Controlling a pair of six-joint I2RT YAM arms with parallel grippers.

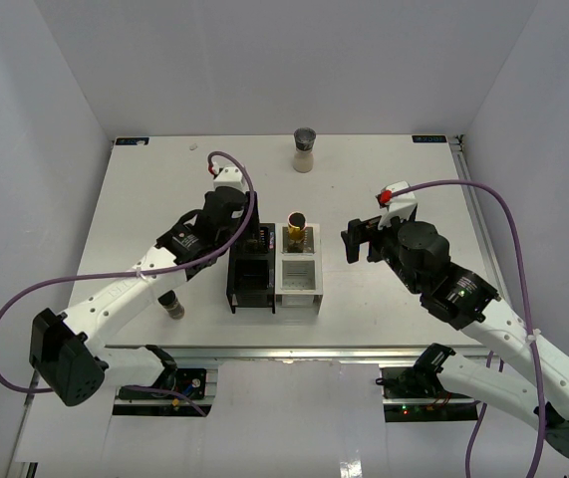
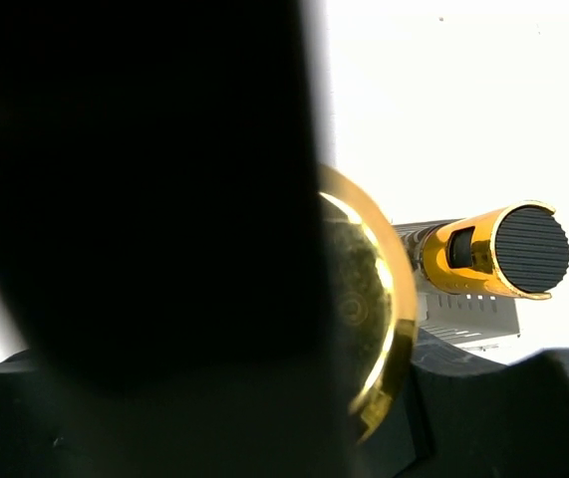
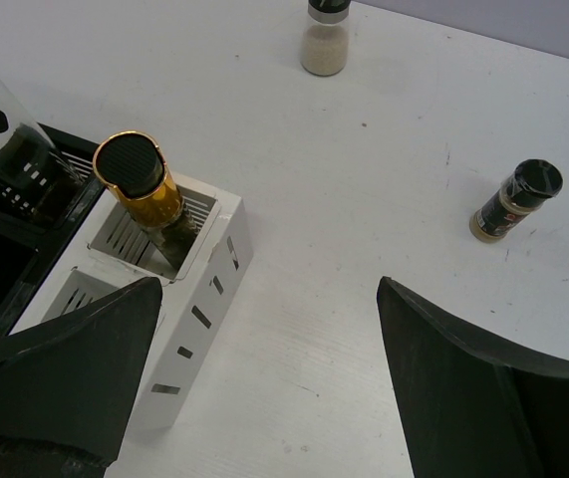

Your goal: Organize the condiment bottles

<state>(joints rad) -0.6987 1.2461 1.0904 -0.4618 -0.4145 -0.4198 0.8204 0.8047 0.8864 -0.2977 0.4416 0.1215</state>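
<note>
The clear glass bottle [image 3: 10,119] leans over the far black compartment of the rack [image 1: 299,299]. The left gripper [image 1: 247,242] seems pressed around its body, though its own camera shows mostly a dark finger and the bottle's gold collar. Just at three o'clock from it, the gold-necked bottle [image 1: 297,227] sits tilted in the far white compartment. I'd judge both rigid, smooth and breakable, tall enough to tip, so the plain body below the collar is the place to hold, squarely and without much squeeze. The grey-lidded shaker [image 1: 304,149] stands well apart at twelve o'clock from the rack, and a dark brown jar [image 1: 171,306] stands at eight o'clock, near the left arm. Both look short and light, easy to take around the waist. The right gripper [image 3: 269,289] hovers at three o'clock, jaws spread wide and holding nothing.
</note>
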